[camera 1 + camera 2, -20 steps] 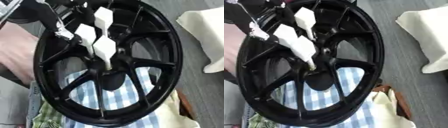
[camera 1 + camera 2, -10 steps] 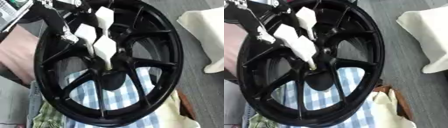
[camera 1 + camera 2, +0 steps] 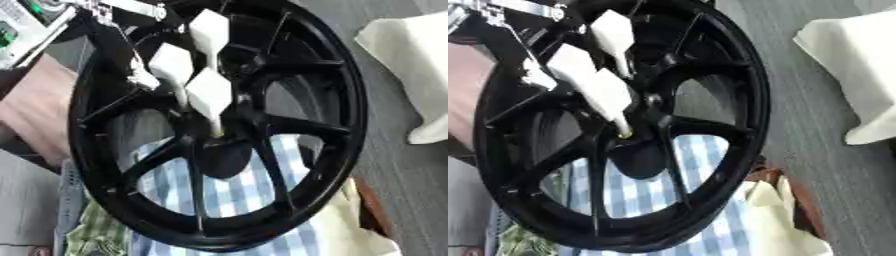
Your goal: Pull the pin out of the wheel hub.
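A black spoked wheel (image 3: 337,100) stands tilted and fills most of both views. Its dark hub (image 3: 226,156) sits low in the middle. My left hand (image 3: 208,92) comes in from the upper left with dark and silvery fingers (image 3: 570,64), beside three white pin heads just above the hub. A thin pale pin (image 3: 623,131) with a yellowish tip runs from the lowest white head down to the hub's upper edge. How deep the pin sits in the hub is hidden. My right hand shows in no view.
A blue and white checked cloth (image 3: 229,200) lies beneath the wheel, showing through the spokes. Cream fabric (image 3: 407,55) lies at the right and more (image 3: 785,225) at the lower right. A greenish cloth (image 3: 96,235) is at the lower left, and a brown surface (image 3: 39,105) at the left.
The whole picture has shifted slightly. My left hand has shifted at the upper left, beside the leftmost white pin head; the wheel has not visibly moved.
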`<action>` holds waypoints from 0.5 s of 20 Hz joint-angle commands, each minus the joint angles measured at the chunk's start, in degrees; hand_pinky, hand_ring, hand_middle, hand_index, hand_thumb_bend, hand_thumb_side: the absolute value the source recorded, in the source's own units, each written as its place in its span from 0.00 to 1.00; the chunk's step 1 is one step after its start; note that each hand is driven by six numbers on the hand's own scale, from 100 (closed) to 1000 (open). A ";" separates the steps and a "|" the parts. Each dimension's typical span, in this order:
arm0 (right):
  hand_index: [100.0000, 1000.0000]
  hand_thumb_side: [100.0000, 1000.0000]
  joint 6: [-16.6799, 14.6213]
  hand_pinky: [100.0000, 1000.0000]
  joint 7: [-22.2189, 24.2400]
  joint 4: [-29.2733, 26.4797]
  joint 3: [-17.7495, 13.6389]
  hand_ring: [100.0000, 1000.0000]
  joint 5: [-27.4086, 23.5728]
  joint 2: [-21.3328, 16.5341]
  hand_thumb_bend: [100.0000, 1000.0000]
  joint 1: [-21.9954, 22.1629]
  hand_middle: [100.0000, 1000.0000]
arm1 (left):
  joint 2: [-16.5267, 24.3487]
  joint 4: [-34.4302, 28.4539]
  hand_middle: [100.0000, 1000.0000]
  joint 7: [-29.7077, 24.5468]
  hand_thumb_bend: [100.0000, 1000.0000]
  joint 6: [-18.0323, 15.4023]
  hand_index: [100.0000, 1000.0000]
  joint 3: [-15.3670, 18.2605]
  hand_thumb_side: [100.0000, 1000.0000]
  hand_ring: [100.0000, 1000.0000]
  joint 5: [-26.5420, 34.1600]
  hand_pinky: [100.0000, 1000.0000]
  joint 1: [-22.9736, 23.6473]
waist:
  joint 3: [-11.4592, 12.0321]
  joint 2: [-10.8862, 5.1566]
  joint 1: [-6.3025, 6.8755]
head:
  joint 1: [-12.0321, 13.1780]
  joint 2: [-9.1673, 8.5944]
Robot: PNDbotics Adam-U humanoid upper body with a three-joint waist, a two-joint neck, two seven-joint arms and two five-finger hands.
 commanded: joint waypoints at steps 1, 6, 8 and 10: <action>0.77 0.62 -0.12 0.87 -0.15 -0.88 -0.69 0.73 -0.34 -1.03 0.00 -0.46 0.58 | 0.84 -0.02 0.60 0.00 0.22 0.00 0.72 0.82 0.14 0.78 -0.26 0.72 -0.67 | 0.02 -0.95 -0.40 | 0.18 -0.10; 0.77 0.62 -0.01 0.87 -0.39 -0.88 -0.76 0.73 -0.33 -0.81 0.00 -0.23 0.58 | 1.20 -0.65 0.52 0.01 0.08 1.31 0.64 2.11 0.11 0.73 1.06 0.69 -0.80 | 0.05 -1.05 -0.43 | 0.14 -0.09; 0.77 0.62 0.00 0.87 -0.48 -0.88 -0.81 0.73 -0.30 -0.76 0.00 -0.15 0.58 | 1.44 -1.06 0.46 0.41 0.00 1.80 0.59 2.59 0.06 0.70 1.56 0.67 -0.81 | 0.04 -1.09 -0.44 | 0.15 -0.10; 0.77 0.62 0.06 0.87 -0.58 -0.88 -0.83 0.73 -0.28 -0.70 0.00 -0.04 0.58 | 1.79 -1.53 0.41 1.59 0.00 2.31 0.54 3.35 0.04 0.68 2.55 0.65 -0.86 | 0.04 -1.13 -0.48 | 0.13 -0.08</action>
